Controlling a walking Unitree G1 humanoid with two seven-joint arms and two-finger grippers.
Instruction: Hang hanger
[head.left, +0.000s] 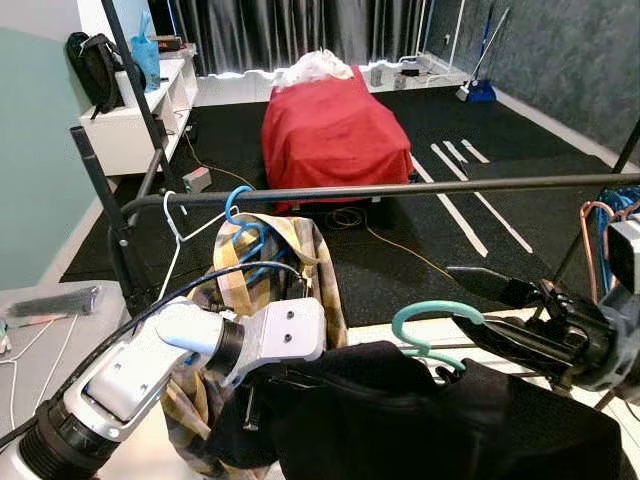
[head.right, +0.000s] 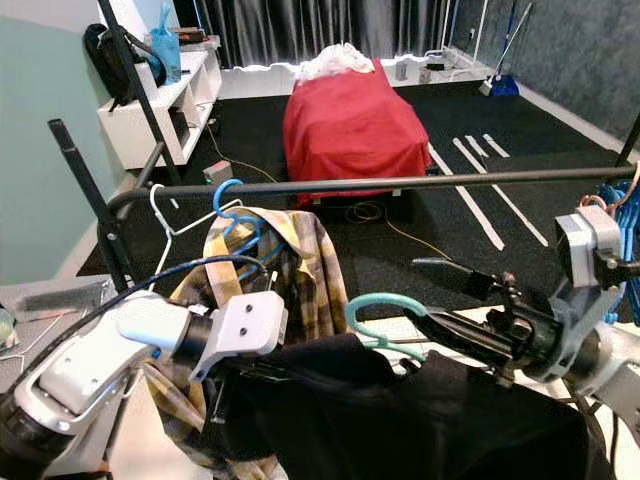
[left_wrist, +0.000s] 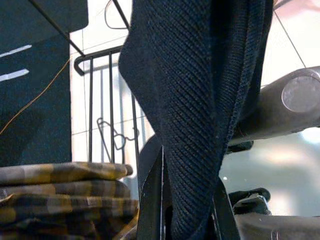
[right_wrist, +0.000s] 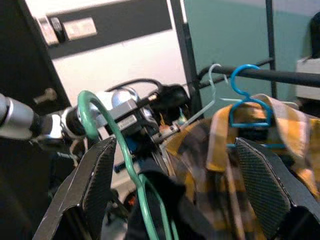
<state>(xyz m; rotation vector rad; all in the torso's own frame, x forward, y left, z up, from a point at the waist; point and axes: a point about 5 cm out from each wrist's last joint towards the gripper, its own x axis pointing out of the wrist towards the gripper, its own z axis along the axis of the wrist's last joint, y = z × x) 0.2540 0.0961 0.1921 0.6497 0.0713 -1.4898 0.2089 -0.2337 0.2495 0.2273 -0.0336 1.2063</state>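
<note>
**Dark garment on green hanger held just below the rail**

While the black clothes rail (head.left: 400, 188) runs across the scene, the green hanger (head.right: 385, 310) sits below it and toward the robot, its hook upright and not on the rail. A black garment (head.left: 420, 420) is draped on this hanger and hangs beneath it. The left gripper (left_wrist: 185, 210) is under the rail at the garment's left shoulder, its fingers closed tight on a fold of the dark knit cloth. The right gripper (right_wrist: 175, 185) is below the rail on the right, its fingers (right_wrist: 95, 180) spread wide apart, with the hanger's green neck passing between them and touching neither that I can see.

On the rail, left of the green hook, hang a blue hanger (head.left: 243, 222) carrying a yellow plaid shirt (head.left: 300, 262) and, further left, a bare white hanger (head.left: 176, 222). More coloured hangers (head.left: 605, 215) cluster at the rail's right end. Beyond the rail stands a bed with a red cover (head.left: 333, 130), and to the far left of the rail a white shelf unit (head.left: 150, 115).
</note>
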